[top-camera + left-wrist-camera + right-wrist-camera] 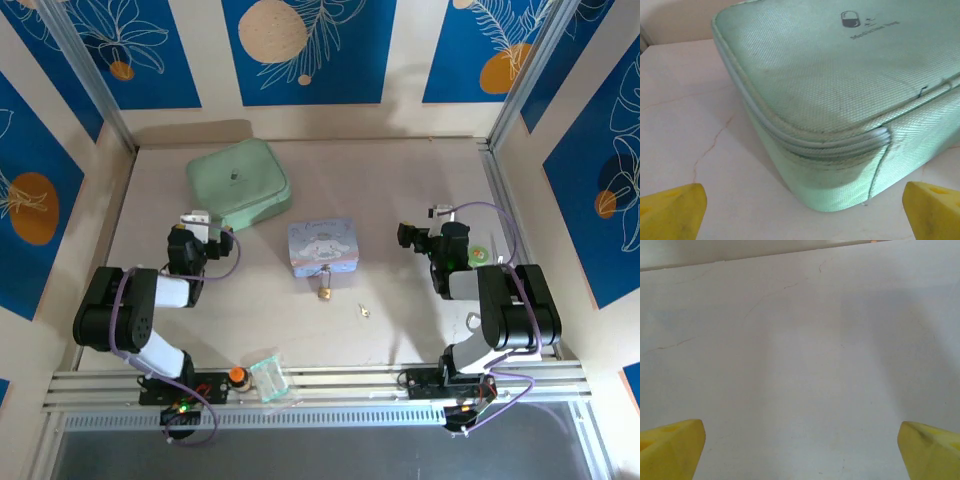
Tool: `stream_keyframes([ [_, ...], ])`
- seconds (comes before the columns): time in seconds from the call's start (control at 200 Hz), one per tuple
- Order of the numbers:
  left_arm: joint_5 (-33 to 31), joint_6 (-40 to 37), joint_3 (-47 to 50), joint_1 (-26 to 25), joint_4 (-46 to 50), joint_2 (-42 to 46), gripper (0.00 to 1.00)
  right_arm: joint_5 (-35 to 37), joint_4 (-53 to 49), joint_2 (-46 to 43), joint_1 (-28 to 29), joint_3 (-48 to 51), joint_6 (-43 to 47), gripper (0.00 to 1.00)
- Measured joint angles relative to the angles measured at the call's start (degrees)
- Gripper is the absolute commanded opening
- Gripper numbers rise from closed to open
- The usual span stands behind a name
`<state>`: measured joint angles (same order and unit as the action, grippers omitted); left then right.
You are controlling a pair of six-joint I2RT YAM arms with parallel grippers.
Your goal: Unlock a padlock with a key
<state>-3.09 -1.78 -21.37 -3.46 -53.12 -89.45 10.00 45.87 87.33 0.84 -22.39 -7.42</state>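
Pale marbled table (400,200) — blue leaf-patterned wall panels (310,50) around it.

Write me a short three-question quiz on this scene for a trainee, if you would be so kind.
1. True or false: the tiny pale metal key lies on the pale table, apart from the small brass padlock.
2. What does the left claw face? A: the mint-green fabric case; B: the pastel cartoon tin; C: the padlock.
3. Fill in: the left claw and the right claw are both ___.
Key: 1 true; 2 A; 3 open.
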Motion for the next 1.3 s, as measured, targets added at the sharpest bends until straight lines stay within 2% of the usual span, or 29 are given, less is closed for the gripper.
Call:
stream_keyframes([
  [0.25, 2.0, -0.2, 0.0, 0.0, 0.1, 0.0, 1.00, 0.0, 0.0, 0.0, 0.0, 0.0, 0.0, 0.99],
  [1.301, 2.7, -0.2, 0.0, 0.0, 0.2, 0.0, 1.00, 0.0, 0.0, 0.0, 0.0, 0.0, 0.0, 0.99],
])
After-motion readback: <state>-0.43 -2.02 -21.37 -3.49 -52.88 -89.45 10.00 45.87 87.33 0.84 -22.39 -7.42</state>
